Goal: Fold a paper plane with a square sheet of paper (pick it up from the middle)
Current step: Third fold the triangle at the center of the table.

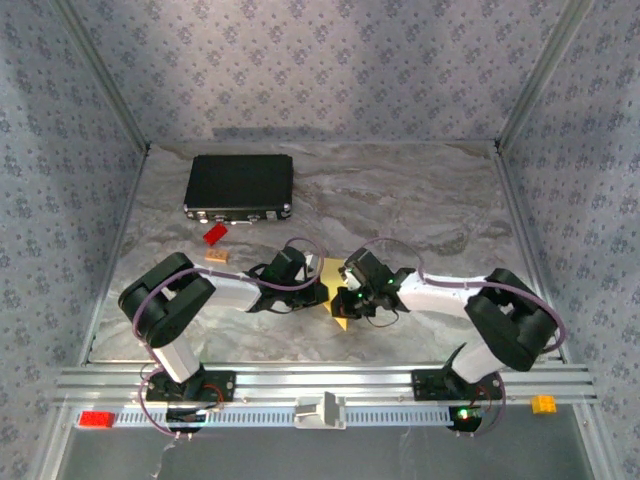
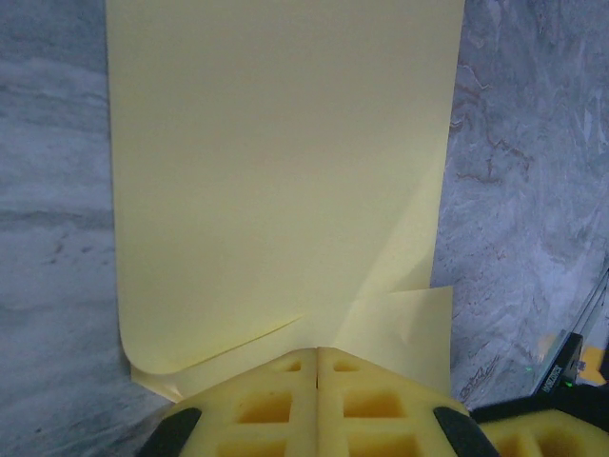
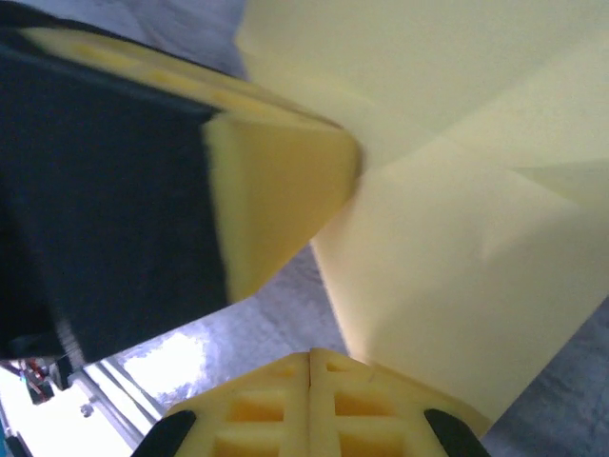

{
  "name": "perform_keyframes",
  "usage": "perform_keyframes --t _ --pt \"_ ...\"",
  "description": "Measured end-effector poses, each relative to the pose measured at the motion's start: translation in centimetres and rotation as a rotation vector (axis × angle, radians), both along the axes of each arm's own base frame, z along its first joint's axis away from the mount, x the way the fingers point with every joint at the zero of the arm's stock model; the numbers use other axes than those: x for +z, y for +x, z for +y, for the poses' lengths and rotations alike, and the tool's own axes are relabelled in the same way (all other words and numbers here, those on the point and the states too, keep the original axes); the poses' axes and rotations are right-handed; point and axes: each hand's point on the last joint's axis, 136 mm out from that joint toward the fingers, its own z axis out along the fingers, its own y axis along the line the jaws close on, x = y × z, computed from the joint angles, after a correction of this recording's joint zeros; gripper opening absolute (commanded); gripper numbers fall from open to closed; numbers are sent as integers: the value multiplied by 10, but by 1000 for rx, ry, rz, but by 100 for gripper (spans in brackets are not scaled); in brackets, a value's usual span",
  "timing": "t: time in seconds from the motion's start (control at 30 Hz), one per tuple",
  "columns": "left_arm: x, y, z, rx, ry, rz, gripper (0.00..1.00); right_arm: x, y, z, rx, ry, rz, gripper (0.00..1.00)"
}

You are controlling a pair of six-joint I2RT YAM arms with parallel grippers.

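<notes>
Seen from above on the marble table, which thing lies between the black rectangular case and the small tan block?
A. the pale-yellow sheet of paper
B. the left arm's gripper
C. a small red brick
C: the small red brick lies on the arms' side of the black rectangular case, and the small tan block lies just beyond it toward the arms. The pale-yellow paper is farther right.

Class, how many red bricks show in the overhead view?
2: a red brick before the black case, a second red brick on the near rail, far left; others may be hidden.

pale-yel paper (image 2: pixel 276 171), yel fingers (image 2: pixel 217 411), gry marbled table (image 1: pixel 400 200), blk case (image 1: pixel 240 185).
</notes>
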Motion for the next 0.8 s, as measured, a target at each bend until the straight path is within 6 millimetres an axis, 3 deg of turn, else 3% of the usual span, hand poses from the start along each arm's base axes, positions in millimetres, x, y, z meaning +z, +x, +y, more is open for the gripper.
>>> perform_keyframes --t 0.27,0.4,0.63,0.8 --pt "0 0 0 -1 0 -1 1 -14 -8 -11 -9 -2 13 1" --pt "4 2 -2 -9 12 -6 8 -14 -8 -13 -15 27 3 0" --pt "51 6 -10 -22 -24 -105 2 -14 -6 -15 -19 32 17 0" --pt "52 -5 -18 -39 -34 -102 0 -13 -6 -16 -20 29 22 0"
